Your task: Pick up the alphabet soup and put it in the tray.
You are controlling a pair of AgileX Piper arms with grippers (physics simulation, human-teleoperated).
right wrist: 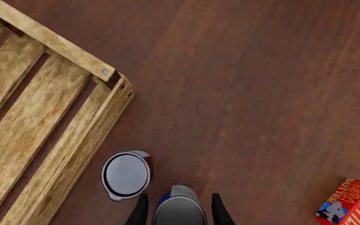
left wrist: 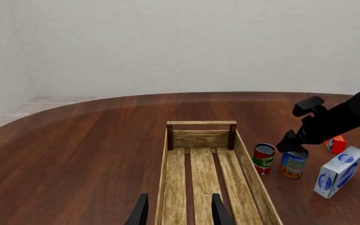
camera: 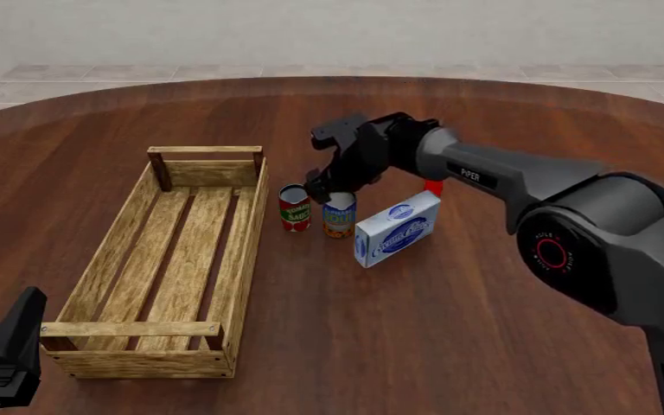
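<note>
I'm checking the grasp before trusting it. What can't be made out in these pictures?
- Whether the right fingers touch the soup can: right wrist view cuts both off at its edge; in the front view the right gripper hides the can's top.
- Left gripper: only finger stubs show; the bases are cut off by the left wrist view's edge.
- Small red box: mostly hidden behind the right arm in the front view.

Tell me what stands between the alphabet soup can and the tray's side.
The red-and-green can stands between the alphabet soup and the tray, apart from the tray's plank side. The front view shows it best.
</note>
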